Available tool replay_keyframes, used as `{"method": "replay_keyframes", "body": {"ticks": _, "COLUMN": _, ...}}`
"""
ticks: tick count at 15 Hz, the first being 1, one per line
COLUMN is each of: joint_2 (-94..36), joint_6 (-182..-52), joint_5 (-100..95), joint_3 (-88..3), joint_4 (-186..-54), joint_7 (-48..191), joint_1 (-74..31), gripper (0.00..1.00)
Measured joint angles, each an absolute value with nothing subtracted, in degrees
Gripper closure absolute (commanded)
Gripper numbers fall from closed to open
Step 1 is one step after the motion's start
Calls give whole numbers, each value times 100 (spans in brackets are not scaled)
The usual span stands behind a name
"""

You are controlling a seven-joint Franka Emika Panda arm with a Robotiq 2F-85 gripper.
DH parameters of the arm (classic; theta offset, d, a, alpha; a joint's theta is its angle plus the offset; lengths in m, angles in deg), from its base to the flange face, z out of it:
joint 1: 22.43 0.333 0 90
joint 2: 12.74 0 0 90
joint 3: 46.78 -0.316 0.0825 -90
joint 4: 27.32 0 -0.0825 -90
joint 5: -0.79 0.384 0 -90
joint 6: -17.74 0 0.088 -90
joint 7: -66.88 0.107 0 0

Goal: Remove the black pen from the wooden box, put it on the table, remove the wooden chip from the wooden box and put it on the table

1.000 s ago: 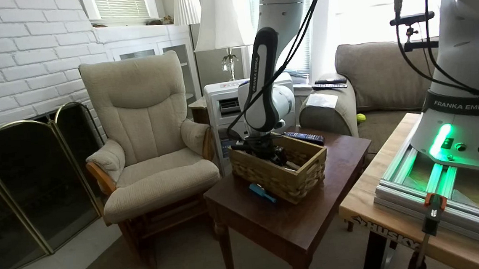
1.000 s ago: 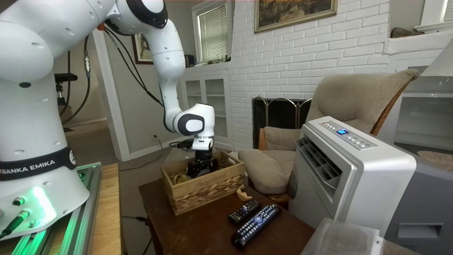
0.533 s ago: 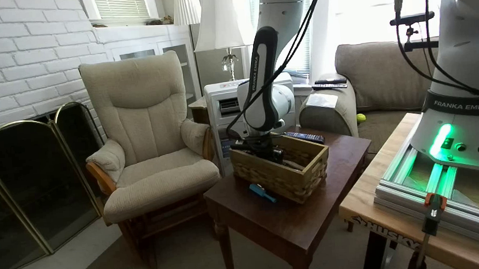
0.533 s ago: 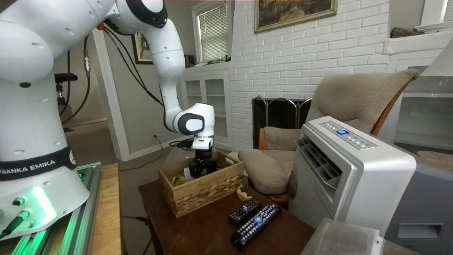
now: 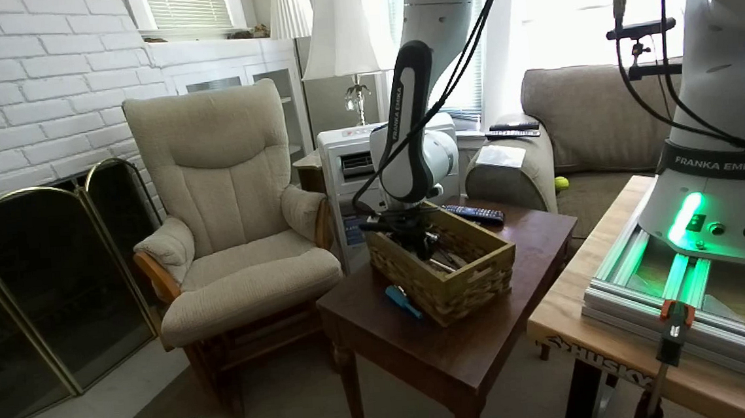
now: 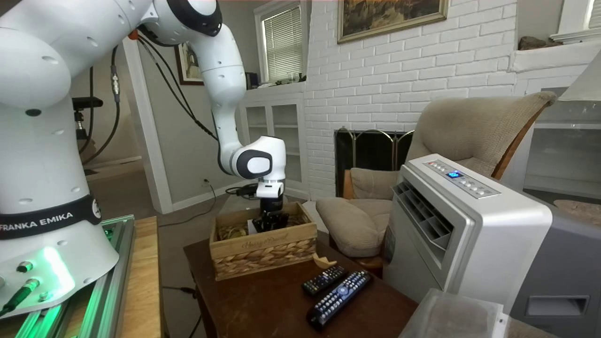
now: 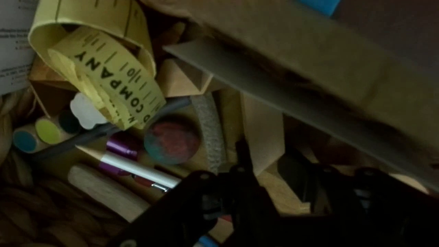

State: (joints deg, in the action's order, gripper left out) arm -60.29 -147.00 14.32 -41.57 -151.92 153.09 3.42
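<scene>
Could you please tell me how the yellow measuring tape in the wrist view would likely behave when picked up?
The yellow measuring tape would probably flop and uncurl, since it lies in loose, creased loops. It is likely light, as its edges look paper-thin. Its lower folds partly hide the white scalloped piece, which might shift too.

My base band (image 5: 718,163) read "FRANKA EMIKA" in both exterior views, and my arm link (image 5: 409,128) repeated it in an exterior view. The workbench (image 5: 567,297) bore "HUSKY" on its edge. Faint script resembling "Harry & David" crossed the wooden box (image 6: 265,258). In my wrist view, a yellow tape (image 7: 115,77) said "COMPANY"; small print on a pale sheet (image 7: 14,48) was too blurred.
</scene>
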Motion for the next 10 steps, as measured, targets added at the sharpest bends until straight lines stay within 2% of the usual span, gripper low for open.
{"method": "replay_keyframes", "body": {"ticks": 1, "joint_2": -6024, "joint_6": -14700, "joint_5": 1432, "joint_3": -4156, "joint_4": -15195, "joint_7": 15309, "joint_1": 343, "gripper": 46}}
{"method": "replay_keyframes", "body": {"ticks": 2, "joint_2": -6019, "joint_6": -14700, "joint_5": 1432, "joint_3": -4155, "joint_4": -15199, "joint_7": 15309, "joint_1": 343, "gripper": 41}}
{"method": "replay_keyframes", "body": {"ticks": 7, "joint_2": -5964, "joint_6": -14703, "joint_5": 1431, "joint_3": -4188, "joint_4": -15328, "joint_7": 15308, "joint_1": 345, "gripper": 5}}
{"method": "replay_keyframes", "body": {"ticks": 10, "joint_2": -5920, "joint_6": -14705, "joint_5": 1429, "joint_3": -4223, "joint_4": -15393, "joint_7": 15304, "joint_1": 345, "gripper": 0}}
